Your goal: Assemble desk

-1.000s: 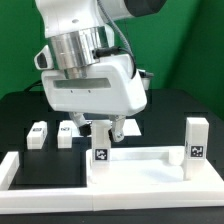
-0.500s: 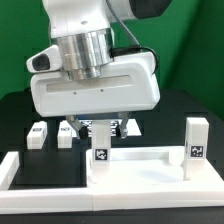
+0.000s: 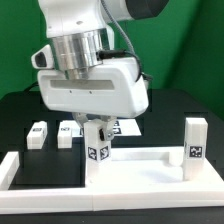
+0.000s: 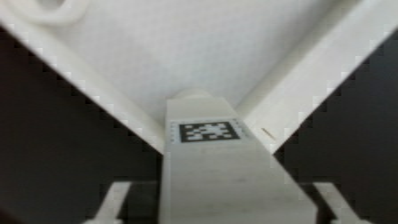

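Your rimmed desk panel [image 3: 140, 176] lies low in the exterior view, right of centre, and it is the only tray-like thing in the scene. Two leg posts stand upright in it. One post [image 3: 97, 152] is at the panel's near left corner, and the other post [image 3: 195, 146] is at the far right of the frame. Each shows a square tag on its front face.

Two more loose posts lie flat on the black table [image 3: 50, 160] at middle left, one [image 3: 38, 133] just beside the other [image 3: 66, 130]. Both are outside the panel. A white border bar [image 3: 12, 166] runs along the lower left corner.

Your gripper [image 3: 105, 130] hangs right over the left corner post, with its wide white body filling the upper centre of the frame. In the wrist view that post [image 4: 214, 165] sits between the two fingers [image 4: 118, 203], its tag facing the camera. A dark gap shows on each side of the post, but the jaws have closed on it, pinching it rather than just straddling it. The panel's rim [image 4: 98, 85] spreads away behind the post in a V.
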